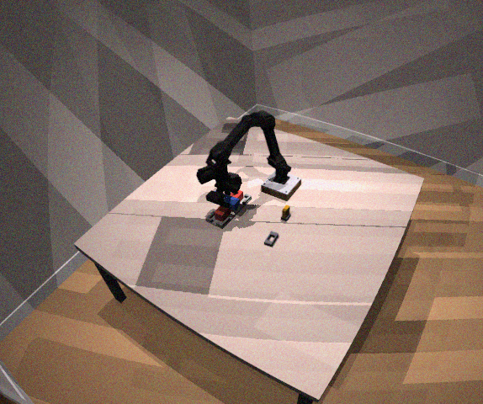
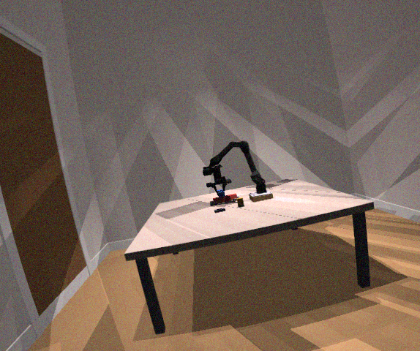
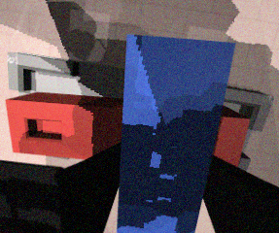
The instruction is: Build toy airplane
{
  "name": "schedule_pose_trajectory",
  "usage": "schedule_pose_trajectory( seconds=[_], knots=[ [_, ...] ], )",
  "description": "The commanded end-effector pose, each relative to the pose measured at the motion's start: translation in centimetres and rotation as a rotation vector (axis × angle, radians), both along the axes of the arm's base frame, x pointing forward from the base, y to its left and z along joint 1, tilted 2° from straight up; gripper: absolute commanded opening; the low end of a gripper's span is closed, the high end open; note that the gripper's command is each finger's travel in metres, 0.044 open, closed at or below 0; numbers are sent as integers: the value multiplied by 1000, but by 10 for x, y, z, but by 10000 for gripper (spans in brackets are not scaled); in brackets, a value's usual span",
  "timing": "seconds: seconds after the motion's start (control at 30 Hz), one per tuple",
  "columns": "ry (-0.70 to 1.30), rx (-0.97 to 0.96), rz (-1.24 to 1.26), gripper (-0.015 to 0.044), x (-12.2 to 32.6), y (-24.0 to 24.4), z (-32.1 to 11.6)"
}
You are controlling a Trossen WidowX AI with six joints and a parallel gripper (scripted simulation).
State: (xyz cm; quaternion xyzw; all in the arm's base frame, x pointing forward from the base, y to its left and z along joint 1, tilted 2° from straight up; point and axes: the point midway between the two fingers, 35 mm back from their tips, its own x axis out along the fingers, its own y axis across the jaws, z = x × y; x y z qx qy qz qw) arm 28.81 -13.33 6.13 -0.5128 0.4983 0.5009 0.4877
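The red fuselage (image 1: pixel 221 213) (image 2: pixel 234 197) (image 3: pixel 76 121) lies lengthwise in the grey jig (image 3: pixel 15 73). Its open tail socket shows at the left in the wrist view. My gripper (image 1: pixel 232 200) (image 2: pixel 220 192) (image 3: pixel 165 165) is shut on the blue wing (image 1: pixel 234 202) (image 2: pixel 220 194) (image 3: pixel 178 78), which lies crosswise over the middle of the fuselage. The wing hides its own tab and the middle socket, so I cannot tell whether it touches or is seated. The yellow tail fin (image 1: pixel 285 210) (image 2: pixel 240 201) stands upright in a dark holder, apart from the jig.
A small dark block with an opening (image 1: pixel 268 243) (image 2: pixel 219 210) lies on the table (image 1: pixel 311 269) (image 2: pixel 203 227), on the side of the tail fin away from the arm's base. The arm's base plate (image 1: pixel 282 187) (image 2: pixel 261 196) stands beyond the fin.
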Motion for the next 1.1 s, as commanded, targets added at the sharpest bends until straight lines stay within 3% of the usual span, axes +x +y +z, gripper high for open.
schedule_pose_trajectory(
  seconds=[0.0,0.13,0.3,0.8,1.07],
  knots=[
    [0,0,0,209,0,0,0],
    [0,0,0,183,0,0,0],
    [0,0,0,51,0,0,0],
    [0,0,0,440,0,0,0],
    [0,0,0,440,0,0,0]
  ],
)
